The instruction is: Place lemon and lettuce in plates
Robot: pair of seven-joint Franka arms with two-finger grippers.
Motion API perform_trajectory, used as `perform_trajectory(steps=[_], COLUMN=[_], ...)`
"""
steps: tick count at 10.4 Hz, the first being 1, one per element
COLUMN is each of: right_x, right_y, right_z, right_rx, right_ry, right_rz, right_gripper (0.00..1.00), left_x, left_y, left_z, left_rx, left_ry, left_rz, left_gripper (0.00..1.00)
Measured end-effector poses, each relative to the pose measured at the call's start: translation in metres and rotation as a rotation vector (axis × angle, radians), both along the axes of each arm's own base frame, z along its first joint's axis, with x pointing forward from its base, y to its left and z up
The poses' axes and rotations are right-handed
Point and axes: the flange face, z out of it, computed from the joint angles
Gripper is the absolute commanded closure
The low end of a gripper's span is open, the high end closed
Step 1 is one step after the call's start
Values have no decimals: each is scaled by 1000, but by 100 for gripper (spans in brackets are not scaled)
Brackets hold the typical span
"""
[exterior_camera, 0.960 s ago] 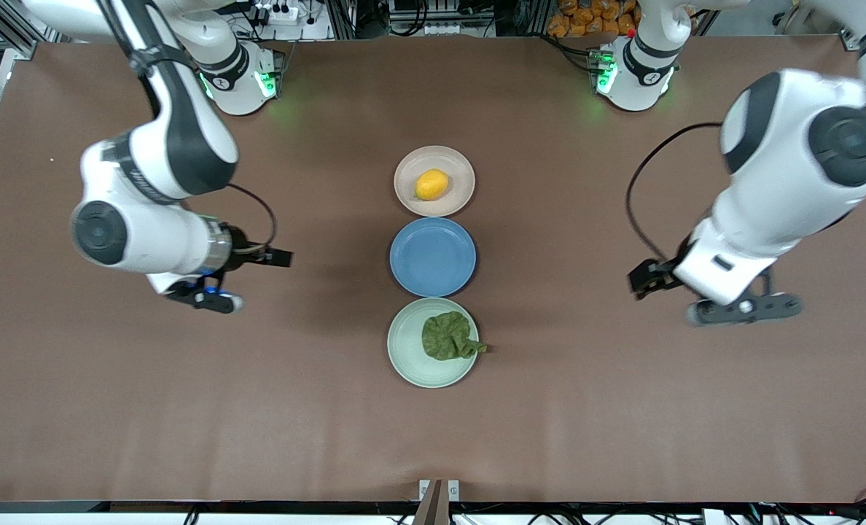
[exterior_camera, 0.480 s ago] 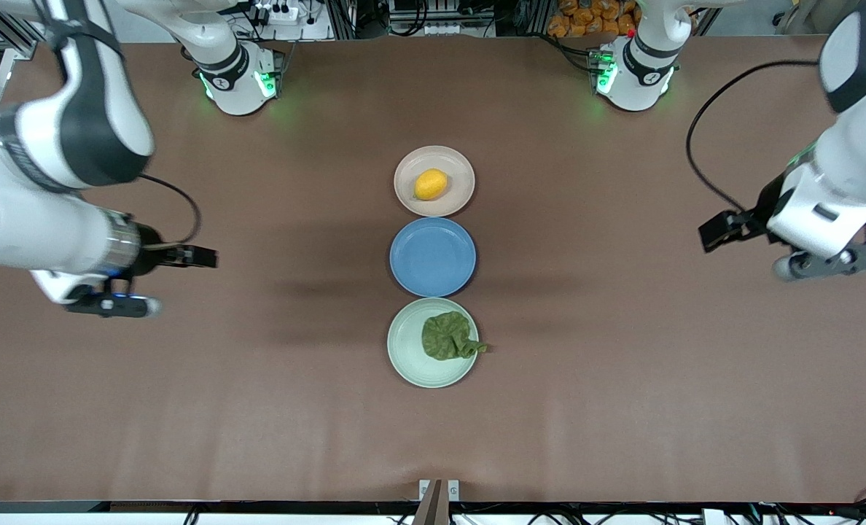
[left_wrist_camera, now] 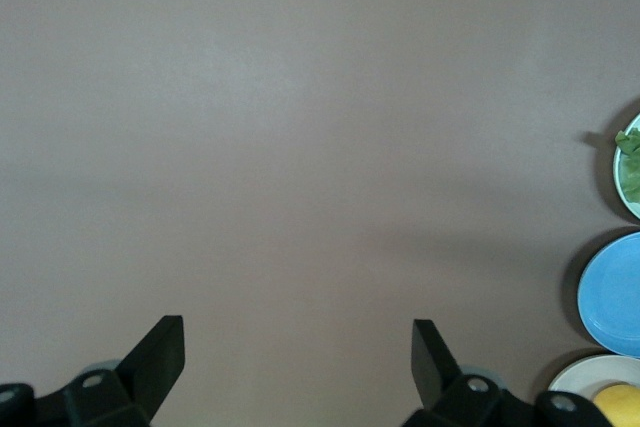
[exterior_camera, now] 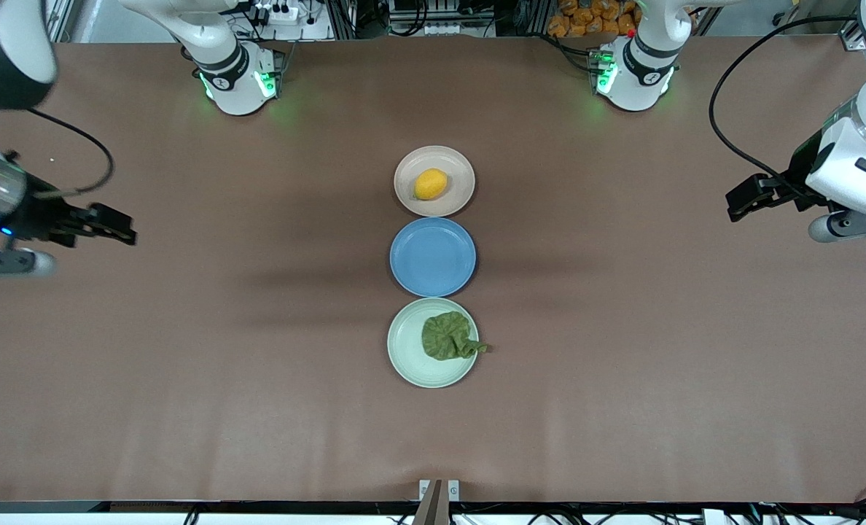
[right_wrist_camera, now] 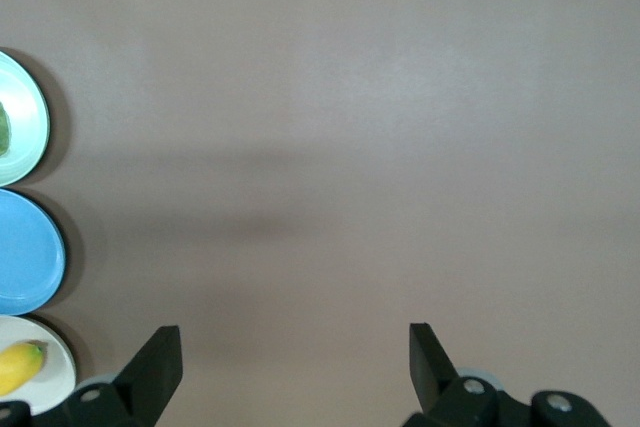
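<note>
1. Front view: the brown desk (exterior_camera: 185,379) carries three plates in a row; the blue plate (exterior_camera: 433,257) in the middle serves as landmark.
2. Beige-pink plate (exterior_camera: 434,181): just beside the blue plate, farther from the front camera; the lemon (exterior_camera: 431,184) rests in it.
3. Mint green plate (exterior_camera: 432,343): just beside the blue plate, nearer the camera; the lettuce (exterior_camera: 447,337) lies in it, its tip overhanging the rim.
4. Left hand (left_wrist_camera: 297,359): over bare desk, well apart from the blue plate toward the left arm's end; fingers apart, empty.
5. Right hand (right_wrist_camera: 294,359): over bare desk toward the right arm's end; fingers apart, empty.
</note>
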Motion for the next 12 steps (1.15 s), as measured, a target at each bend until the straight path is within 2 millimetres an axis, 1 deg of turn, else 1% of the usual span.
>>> perform_trajectory(steps=[1,3,4,7,8,10,12], right_x=[-6,-16,-18,-25,-27,-33,-35], right_y=[-7,-12,-14,-14,-14,-14,-14], right_z=[9,22,23,9,10,18,17], right_rx=[-1,-10,-12,-15,-16,-17,-18], right_ry=[-14,-36,-55,-92,-95,-108,-108], right_rz=[-2,-7,-11,-12,-11,-6,-3], right_gripper=[0,0,0,0,0,0,0], left_x=[0,-2,-3,-6,-6,-5,-4], left_y=[4,20,24,22,21,31,48], left_z=[2,7,10,13,12,9,8], left_rx=[-1,-4,-5,-24,-46,-57,-57], left_ry=[-3,-7,-9,-12,-6,3,8], left_rz=[8,34,41,40,42,39,30], left_gripper=[0,0,0,0,0,0,0])
